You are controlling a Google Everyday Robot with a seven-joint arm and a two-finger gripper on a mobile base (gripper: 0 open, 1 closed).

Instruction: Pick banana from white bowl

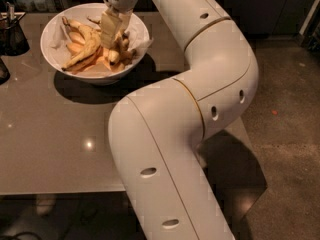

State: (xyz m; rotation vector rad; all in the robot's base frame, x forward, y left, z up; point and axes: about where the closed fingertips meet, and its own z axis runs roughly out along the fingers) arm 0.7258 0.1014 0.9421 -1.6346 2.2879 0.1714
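The white bowl stands at the table's far left. In it lies the long, speckled yellow banana, curving along the left half with its thin stem pointing to the far left. My gripper reaches down from above into the middle of the bowl, just right of the banana, and hangs over a shorter, bent speckled banana. Smooth pale orange-yellow pieces lie at the bowl's left side. My wrist hides part of the bowl's far rim.
A small dark wire container stands left of the bowl, with another dark object at the left edge. My large white arm bends over the table's right side. The grey table ends at the front; the floor lies to the right.
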